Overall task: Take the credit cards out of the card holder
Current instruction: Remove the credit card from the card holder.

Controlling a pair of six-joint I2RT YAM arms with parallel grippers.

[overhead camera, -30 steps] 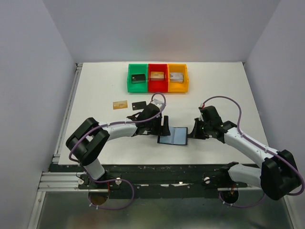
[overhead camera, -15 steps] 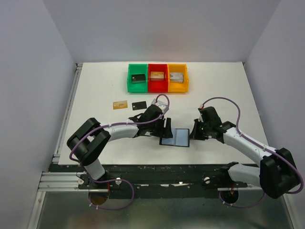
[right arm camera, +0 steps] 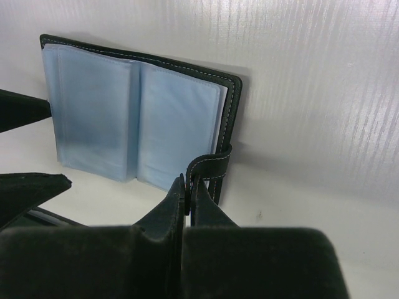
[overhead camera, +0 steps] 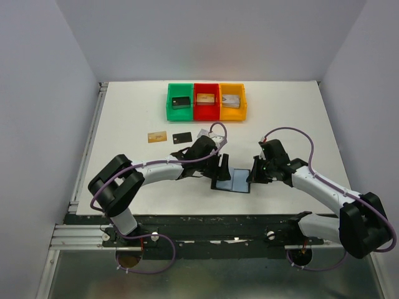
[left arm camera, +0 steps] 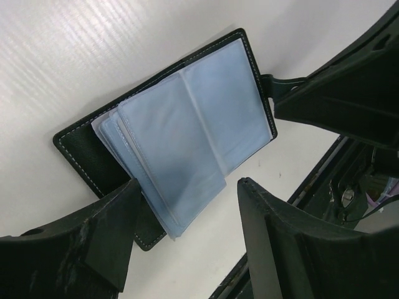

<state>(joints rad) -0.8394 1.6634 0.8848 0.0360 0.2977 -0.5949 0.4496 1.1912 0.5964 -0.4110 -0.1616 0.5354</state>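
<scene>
The card holder (overhead camera: 238, 181) lies open on the table between my grippers, its bluish sleeves up; no card shows inside them. In the left wrist view the holder (left arm camera: 187, 118) fills the middle, and my left gripper (left arm camera: 188, 184) is open, its fingers (left arm camera: 103, 233) astride the loose sleeve edges. My right gripper (right arm camera: 189, 182) is shut on the holder's black strap (right arm camera: 211, 164) at the holder's (right arm camera: 131, 118) right edge. A tan-gold card (overhead camera: 156, 136), a black card (overhead camera: 181, 137) and part of a silver-grey card (overhead camera: 203, 132) lie on the table behind the left arm.
Green (overhead camera: 180, 109), red (overhead camera: 206, 111) and orange (overhead camera: 232, 111) bins stand in a row at the back, each with a blocky item inside. The table's near edge and the arm bases lie just in front of the holder.
My left gripper has moved right, onto the holder's left side. The holder has slid slightly right and looks about as wide as before. My right gripper has kept its hold on the strap.
</scene>
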